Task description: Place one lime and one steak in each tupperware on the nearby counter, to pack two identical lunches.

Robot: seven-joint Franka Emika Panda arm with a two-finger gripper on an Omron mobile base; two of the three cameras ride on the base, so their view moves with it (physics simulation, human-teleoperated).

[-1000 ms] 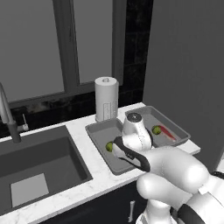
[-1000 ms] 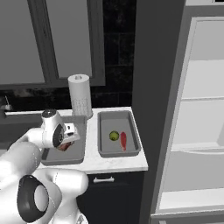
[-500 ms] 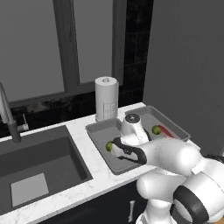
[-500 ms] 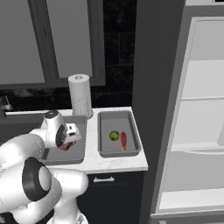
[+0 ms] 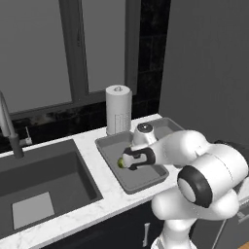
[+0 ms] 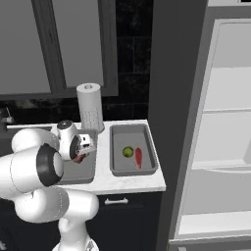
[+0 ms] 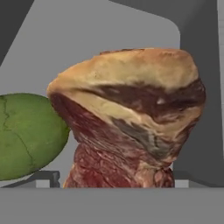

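Tupperwares: two on the counter (image 6: 130, 182), right of the sink (image 5: 44, 187)
Limes: two, one per tupperware (image 6: 128, 152)
Steaks: two, one each (image 6: 138, 157)
My hand (image 6: 84, 147): fingers apart over the tupperware nearer the sink (image 5: 131, 177)

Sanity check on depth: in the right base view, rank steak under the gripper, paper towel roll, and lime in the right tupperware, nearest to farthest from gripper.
1. steak, directly at the gripper, left container
2. paper towel roll, behind it
3. lime, right tupperware; close to 2, not a confident call

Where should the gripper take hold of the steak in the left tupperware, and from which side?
Grip the steak across its narrower red lower part, coming straight down from above. It stands nearly on edge beside the lime, so keep the fingers off the lime's side.
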